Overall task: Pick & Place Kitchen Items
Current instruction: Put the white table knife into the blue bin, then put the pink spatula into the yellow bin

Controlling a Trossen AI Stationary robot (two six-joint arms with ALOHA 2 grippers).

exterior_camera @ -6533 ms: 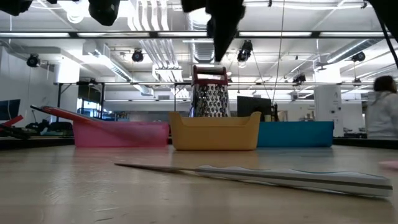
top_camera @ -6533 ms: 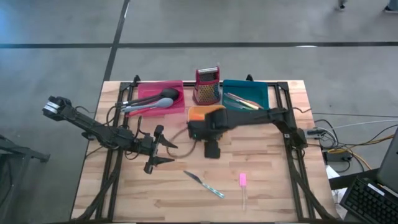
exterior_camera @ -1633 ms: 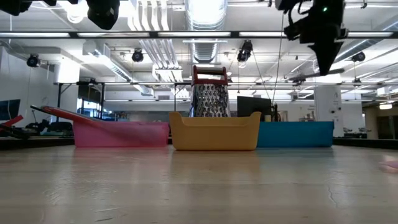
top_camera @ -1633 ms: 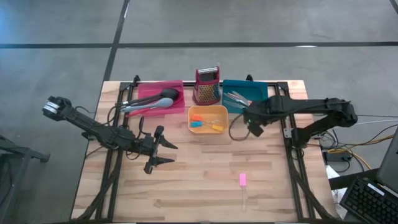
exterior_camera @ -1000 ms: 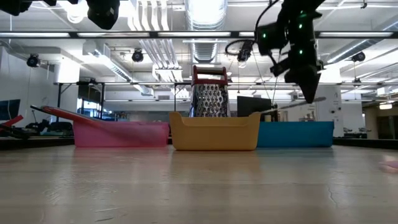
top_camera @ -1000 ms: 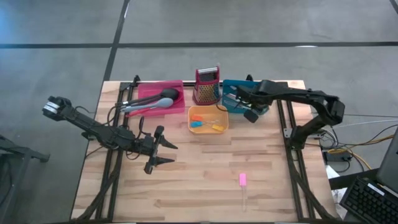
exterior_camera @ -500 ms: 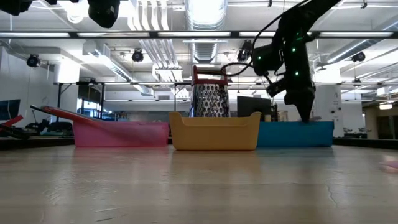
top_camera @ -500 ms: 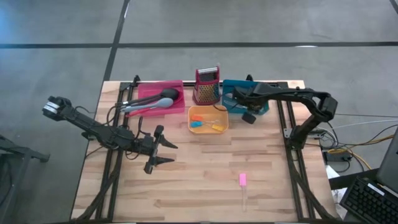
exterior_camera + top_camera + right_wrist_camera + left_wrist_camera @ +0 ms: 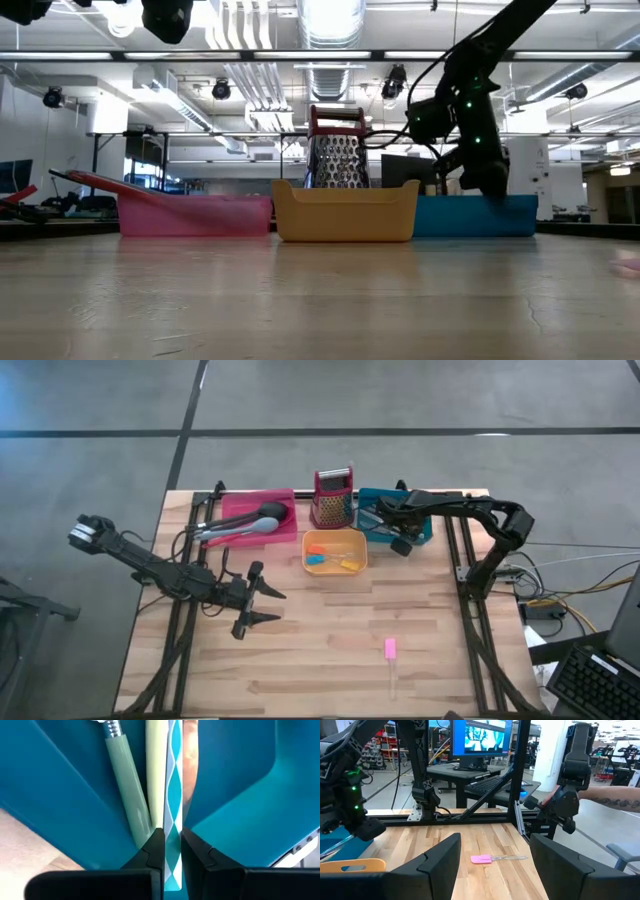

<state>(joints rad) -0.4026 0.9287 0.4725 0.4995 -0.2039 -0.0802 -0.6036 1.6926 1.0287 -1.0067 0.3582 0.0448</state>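
since earlier, the right gripper (image 9: 172,845) has carried the patterned knife (image 9: 173,795) off the desk (image 9: 330,660) into the teal tray (image 9: 420,520), clamped on it; next, release. left gripper (image 9: 262,607) waits wide.

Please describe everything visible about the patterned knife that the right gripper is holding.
The patterned knife is slim, with a handle in a teal and pale blue diamond pattern and, beyond it, a blade that looks coppery in the reflection. The right gripper is shut on the handle. The knife points down into the teal tray, lying close beside a pale yellow handle and a grey-green handle already inside.
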